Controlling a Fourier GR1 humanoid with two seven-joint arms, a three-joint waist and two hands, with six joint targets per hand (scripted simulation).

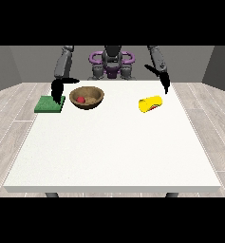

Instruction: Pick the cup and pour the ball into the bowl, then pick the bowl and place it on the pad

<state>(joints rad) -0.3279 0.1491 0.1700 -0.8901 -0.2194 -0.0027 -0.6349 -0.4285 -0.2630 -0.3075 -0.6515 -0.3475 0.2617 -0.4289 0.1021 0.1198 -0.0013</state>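
The hand at the view's left (56, 91) hangs with its dark fingers pointing down over the far edge of the green pad (50, 104); whether those fingers are spread or curled cannot be told from here, and nothing shows inside them. Just beside this hand, toward the middle of the desk (114, 156), stands the brown wooden bowl (87, 98), upright, resting on the desk right next to the pad and not on it. The red ball (80, 99) lies inside the bowl, on the side nearer this hand.

The hand at the view's right (164, 83) hovers above the desk's far side, fingers pointing downward; its state cannot be told either, and it carries nothing visible. Below it and a little toward the middle, nearer the camera, the yellow cup (151, 104) lies tipped on its side on the desk, apart from the hand, a reddish patch showing at its lower edge
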